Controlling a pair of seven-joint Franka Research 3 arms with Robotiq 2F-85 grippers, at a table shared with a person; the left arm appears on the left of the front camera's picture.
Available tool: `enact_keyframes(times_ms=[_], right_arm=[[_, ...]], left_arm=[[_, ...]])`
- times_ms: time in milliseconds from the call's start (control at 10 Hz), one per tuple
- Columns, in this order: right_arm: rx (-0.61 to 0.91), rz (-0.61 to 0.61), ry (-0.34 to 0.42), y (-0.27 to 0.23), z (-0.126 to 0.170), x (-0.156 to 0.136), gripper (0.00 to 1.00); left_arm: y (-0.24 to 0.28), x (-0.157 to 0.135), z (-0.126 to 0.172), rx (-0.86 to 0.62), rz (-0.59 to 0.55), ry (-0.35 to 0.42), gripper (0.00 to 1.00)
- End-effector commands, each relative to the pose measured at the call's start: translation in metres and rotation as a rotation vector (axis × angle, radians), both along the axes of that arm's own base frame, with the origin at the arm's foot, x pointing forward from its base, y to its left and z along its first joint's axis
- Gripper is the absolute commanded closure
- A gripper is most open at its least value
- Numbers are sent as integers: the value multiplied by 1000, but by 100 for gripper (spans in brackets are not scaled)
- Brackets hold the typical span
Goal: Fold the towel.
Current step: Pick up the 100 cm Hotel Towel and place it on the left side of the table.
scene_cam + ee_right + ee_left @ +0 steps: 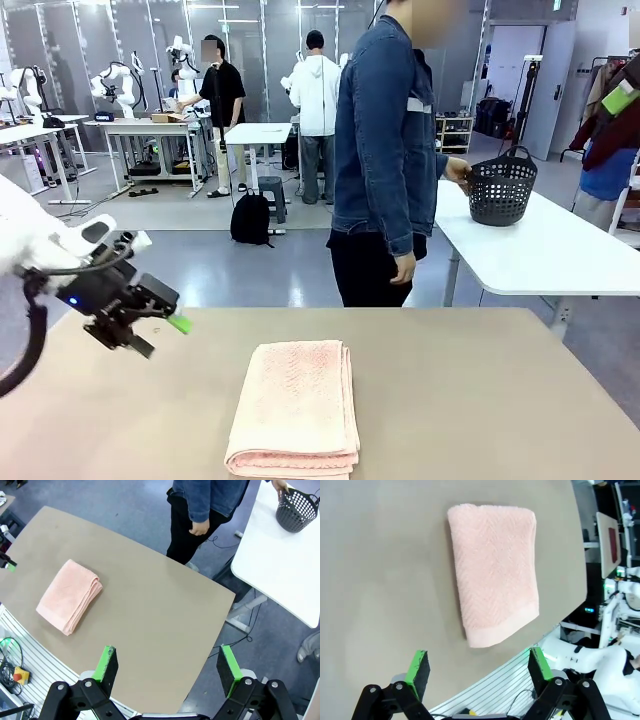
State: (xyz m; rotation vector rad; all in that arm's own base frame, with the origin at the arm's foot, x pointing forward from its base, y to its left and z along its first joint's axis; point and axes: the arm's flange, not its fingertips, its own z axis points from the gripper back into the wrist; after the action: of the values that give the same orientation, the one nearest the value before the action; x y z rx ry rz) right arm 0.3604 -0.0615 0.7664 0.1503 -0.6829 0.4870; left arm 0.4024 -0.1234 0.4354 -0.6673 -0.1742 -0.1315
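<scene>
1. The left hand (150,330), black with green pads, is wide open and holds nothing, above the left side of the beige bench (480,400).
2. The right hand (167,667) is wide open and empty.
3. The folded salmon-pink terry towel (297,405) lies near the bench's near edge, in the middle.

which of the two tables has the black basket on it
The white table in front of the person, with the black basket at its end; the beige table carries the folded towel.
</scene>
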Motion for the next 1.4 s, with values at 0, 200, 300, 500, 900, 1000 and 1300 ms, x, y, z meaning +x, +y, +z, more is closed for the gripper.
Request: enact_keyframes(times_ms=[0,200,300,500,900,1000,1300], right_arm=[[-9,6,-2,-1,0,1,0],[-9,6,-2,-1,0,1,0],[-9,6,-2,-1,0,1,0],[-9,6,-2,-1,0,1,0],[-9,6,-2,-1,0,1,0],[-9,6,-2,-1,0,1,0],[-9,6,-2,-1,0,1,0]], left_arm=[[-24,15,-30,-66,-14,-4,0],[-42,12,-57,-81,-15,-3,0],[-45,10,-63,-73,-9,-22,0],[-42,5,-58,-74,-21,37,0],[-42,5,-58,-74,-21,37,0],[-42,5,-58,-74,-21,37,0],[-56,22,-84,-103,-32,6,0]])
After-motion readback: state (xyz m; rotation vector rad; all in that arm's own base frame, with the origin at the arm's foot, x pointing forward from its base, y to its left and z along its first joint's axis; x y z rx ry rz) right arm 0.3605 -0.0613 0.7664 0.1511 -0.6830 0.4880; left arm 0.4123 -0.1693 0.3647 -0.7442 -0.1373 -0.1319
